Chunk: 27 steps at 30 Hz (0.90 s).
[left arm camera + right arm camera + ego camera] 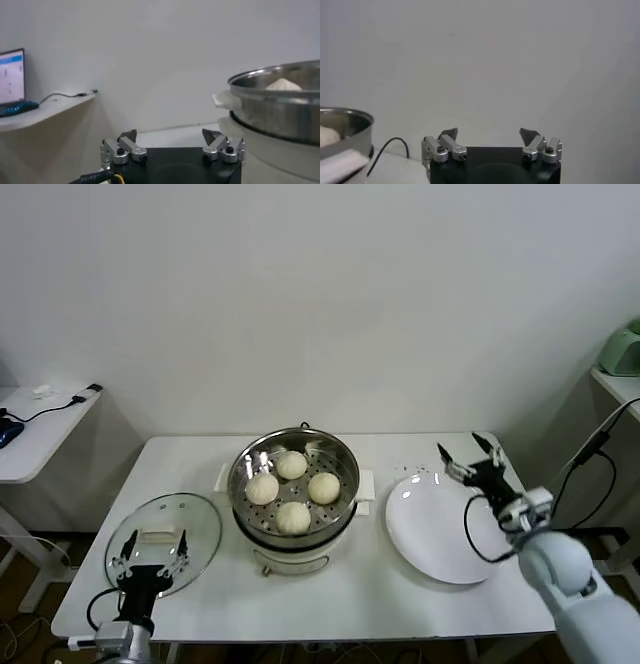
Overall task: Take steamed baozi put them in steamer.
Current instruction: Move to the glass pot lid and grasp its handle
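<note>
Head view shows a white counter (330, 594) against a plain white wall, with the steamer (294, 494) at its middle: a shiny steel pot on a white base with side handles. All four steamed baozi (293, 489) lie on the perforated tray inside it, set in a loose diamond, close together.

A round white plate (440, 529) lies just beside the steamer toward the robot's right, bare. A flat glass lid (165, 539) lies on the counter toward the robot's left, near the front edge.

The left hand (150, 562) hangs over the near part of the lid, fingers spread and holding nothing. The right hand (470, 454) sits above the far rim of the plate, fingers likewise spread and empty, a black cable looping behind it.

In the left wrist view the steamer's rim hides all but the top of one bun (283, 84); the pot is cut off at the picture's edge. The right wrist view catches only a sliver of the pot and white base.

A side shelf (35, 429) by the robot's left carries a cable and a dark device, partly cut off. Another shelf at the far right holds a pale green object (625, 349), too cropped to identify.
</note>
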Available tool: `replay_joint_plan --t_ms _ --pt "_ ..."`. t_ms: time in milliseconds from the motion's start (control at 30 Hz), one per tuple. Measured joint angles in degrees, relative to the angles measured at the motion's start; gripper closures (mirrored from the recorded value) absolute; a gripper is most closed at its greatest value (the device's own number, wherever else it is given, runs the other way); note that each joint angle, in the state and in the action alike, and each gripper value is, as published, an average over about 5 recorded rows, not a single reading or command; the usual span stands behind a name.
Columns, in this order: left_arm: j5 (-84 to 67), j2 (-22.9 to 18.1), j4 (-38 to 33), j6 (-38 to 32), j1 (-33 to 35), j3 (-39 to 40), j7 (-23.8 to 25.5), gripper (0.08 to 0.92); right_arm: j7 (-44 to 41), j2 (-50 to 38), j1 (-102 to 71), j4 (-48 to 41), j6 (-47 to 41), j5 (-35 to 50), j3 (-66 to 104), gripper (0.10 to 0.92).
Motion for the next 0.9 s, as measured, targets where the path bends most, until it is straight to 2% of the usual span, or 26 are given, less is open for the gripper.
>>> replay_joint_plan --t_ms 433,900 --pt "10.08 1.47 4.67 -3.18 -1.47 -0.64 -5.41 0.177 -1.63 11.95 -12.98 -2.85 12.01 -3.64 5.4 0.202" --pt "47.28 7.9 20.33 -7.17 -4.79 0.38 -16.8 0.177 -1.86 17.82 -17.23 -4.57 15.46 -5.65 6.03 0.203"
